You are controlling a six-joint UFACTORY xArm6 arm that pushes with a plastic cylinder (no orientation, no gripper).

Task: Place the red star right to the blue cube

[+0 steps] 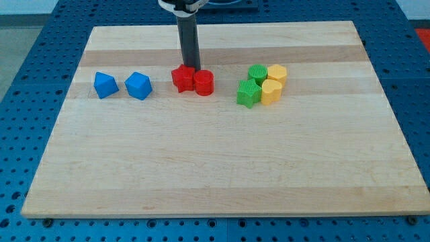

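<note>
Nearest us runs the bottom edge of our pale wooden board, its grain in lengthwise bands, lying on a blue perforated bench that frames it on all sides. We can read no writing or brand anywhere.

Farther up, toward the view's top, the blocks sit in a rough row. At the view's left a blue block stands just beside the blue cube. Near the middle the red star touches a red cylinder on its right. Rightward huddle a green star, a green cylinder, and two yellow blocks.

Our rod carries nothing; my tip rests behind the two red blocks, at their seam.
</note>
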